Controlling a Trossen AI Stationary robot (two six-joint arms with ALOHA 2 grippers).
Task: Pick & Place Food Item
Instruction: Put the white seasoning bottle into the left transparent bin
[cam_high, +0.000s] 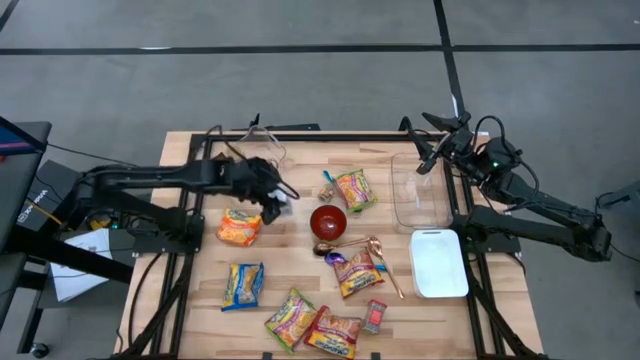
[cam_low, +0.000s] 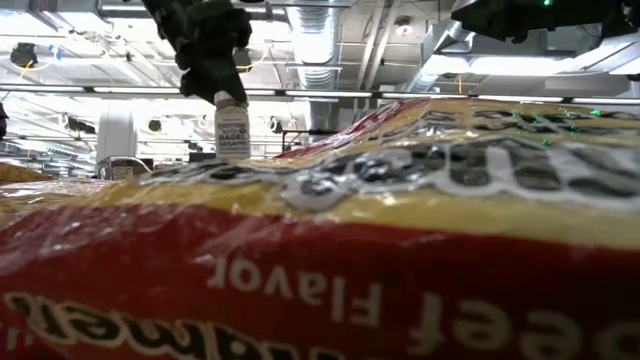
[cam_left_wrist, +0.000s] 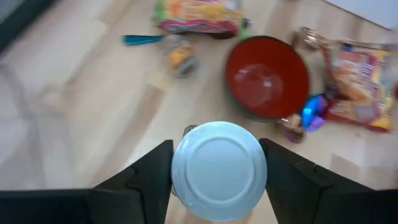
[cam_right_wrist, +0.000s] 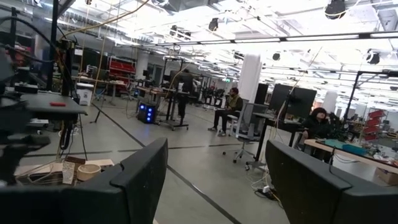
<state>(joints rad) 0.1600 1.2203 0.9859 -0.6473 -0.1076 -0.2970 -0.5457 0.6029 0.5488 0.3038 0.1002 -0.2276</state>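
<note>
The left pincer (cam_left_wrist: 217, 180) holds a small white-capped jar (cam_left_wrist: 219, 169) tight between its two fingers, up in the air above the wooden worktop (cam_high: 190, 300), near the round red bowl (cam_high: 328, 222). The right pincer (cam_high: 428, 150) waits open, high beside the clear plastic box (cam_high: 420, 195).

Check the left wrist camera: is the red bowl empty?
Yes, the red bowl shows only its bare glossy inside, while the left hand holds a white-lidded jar short of it.
</note>
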